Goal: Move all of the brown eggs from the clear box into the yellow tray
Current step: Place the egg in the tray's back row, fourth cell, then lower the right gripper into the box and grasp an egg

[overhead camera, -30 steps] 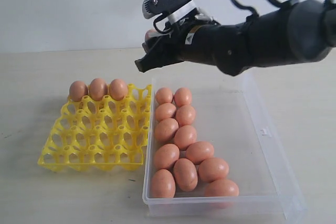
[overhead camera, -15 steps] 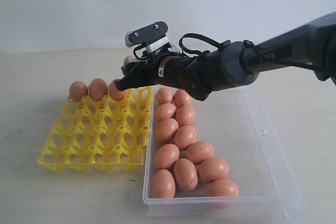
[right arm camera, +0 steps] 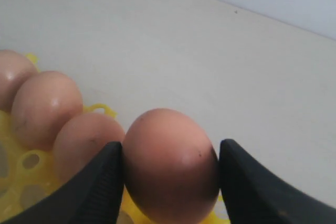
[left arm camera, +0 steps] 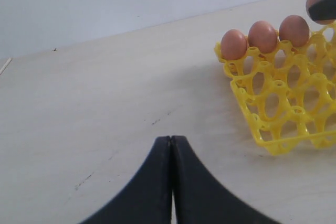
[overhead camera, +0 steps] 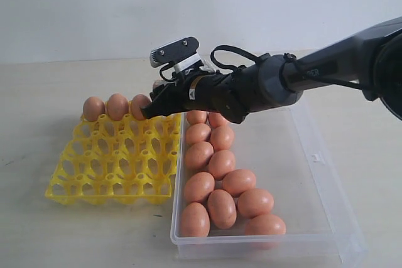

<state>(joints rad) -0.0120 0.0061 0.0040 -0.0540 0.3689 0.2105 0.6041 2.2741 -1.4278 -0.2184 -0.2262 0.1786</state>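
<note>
Three eggs [overhead camera: 117, 106] in tray [overhead camera: 113, 169] — box [overhead camera: 295, 155], twelve.

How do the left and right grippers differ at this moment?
The left gripper is shut and empty; the right gripper grips a brown egg. The left gripper hangs over the table beside the yellow tray; the right gripper is at the tray's row of three seated eggs. Both are black.

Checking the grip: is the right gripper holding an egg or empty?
Holding. Right gripper fingers both press the sides of an egg in the wrist view.
</note>
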